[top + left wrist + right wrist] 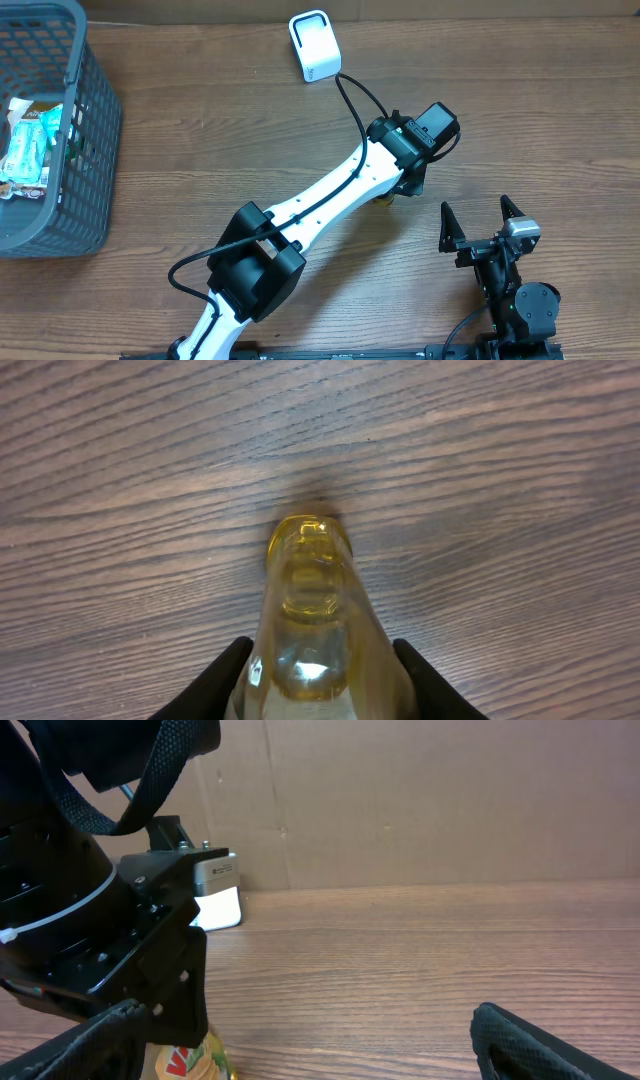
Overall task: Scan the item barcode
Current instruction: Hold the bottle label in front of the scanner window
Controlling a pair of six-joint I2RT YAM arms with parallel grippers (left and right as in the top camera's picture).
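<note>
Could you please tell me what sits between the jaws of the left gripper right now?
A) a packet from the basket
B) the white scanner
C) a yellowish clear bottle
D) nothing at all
C: the left wrist view shows the yellowish bottle clasped between the jaws of the left gripper, while overhead the white scanner sits apart from it and the packets lie in the basket.

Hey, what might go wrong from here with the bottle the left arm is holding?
The clear yellowish plastic bottle is pinched by the left gripper only at its smooth rounded sides, so it may slip or tip. The black cable of the left wrist camera runs right beside that arm and could snag.
</note>
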